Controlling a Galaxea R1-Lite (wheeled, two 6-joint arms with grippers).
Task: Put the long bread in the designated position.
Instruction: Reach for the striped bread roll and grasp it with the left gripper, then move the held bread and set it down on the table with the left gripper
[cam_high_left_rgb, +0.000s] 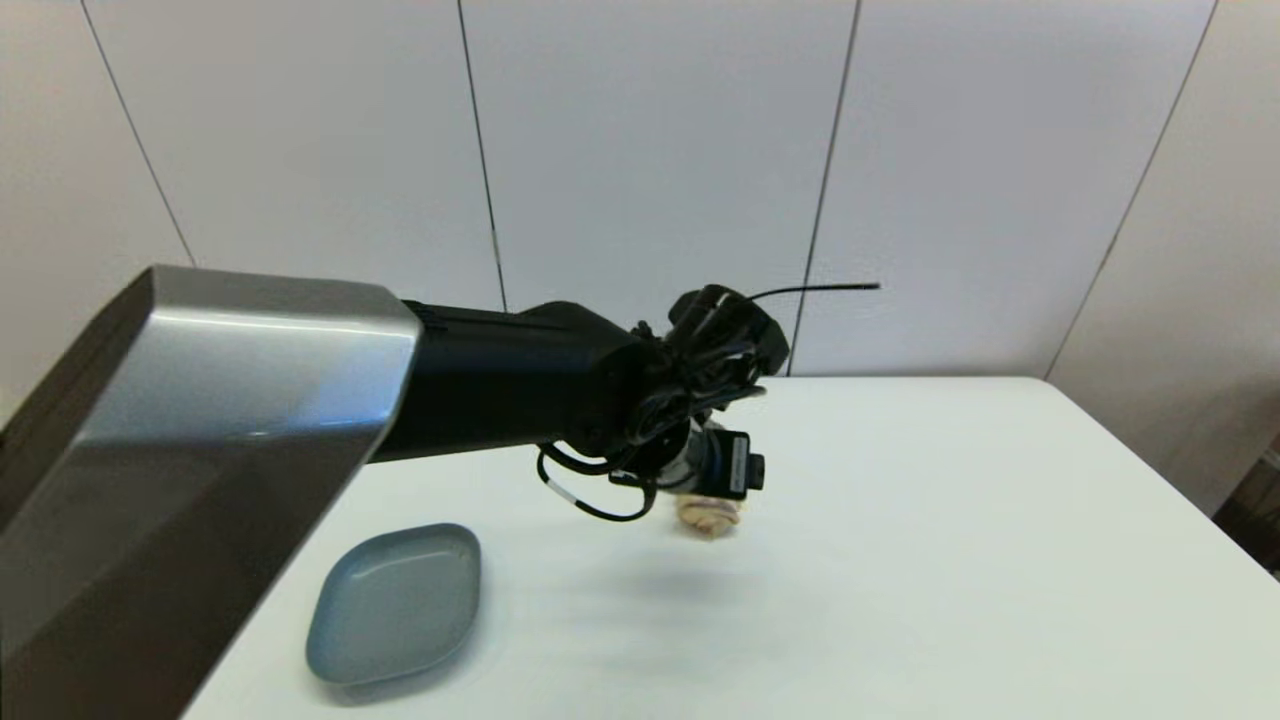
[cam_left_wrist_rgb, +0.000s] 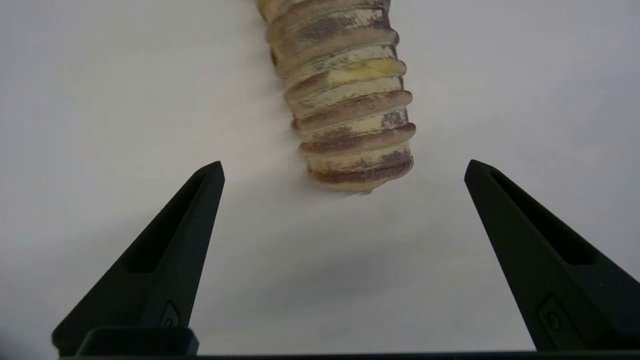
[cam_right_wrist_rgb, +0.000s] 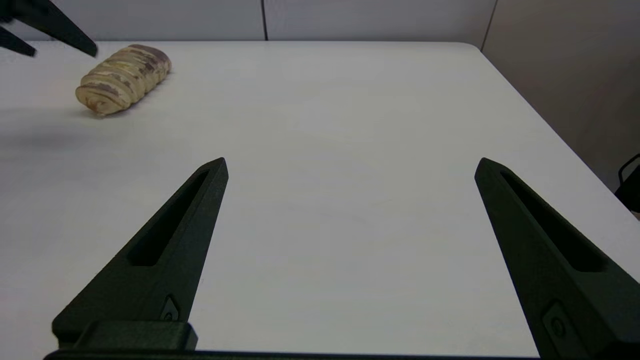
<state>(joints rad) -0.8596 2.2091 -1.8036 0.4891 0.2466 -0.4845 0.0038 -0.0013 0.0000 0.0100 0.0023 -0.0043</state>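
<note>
- One long tan bread (cam_left_wrist_rgb: 345, 100) with brown-purple bands: you see it lying free on the white tabletop (cam_high_left_rgb: 950, 560), mostly hidden in the head view.
- One blue-grey dish (cam_high_left_rgb: 395, 603), well apart.
- Left pincer (cam_left_wrist_rgb: 342, 167): fingers apart, gripping nothing, beside the loaf's end.
- Right pincer (cam_right_wrist_rgb: 350, 165): apart, far off.

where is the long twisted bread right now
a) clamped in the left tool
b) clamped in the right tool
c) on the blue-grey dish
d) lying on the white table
d: the long twisted tan bread lies on the white table, ahead of the open left tool, untouched.
</note>
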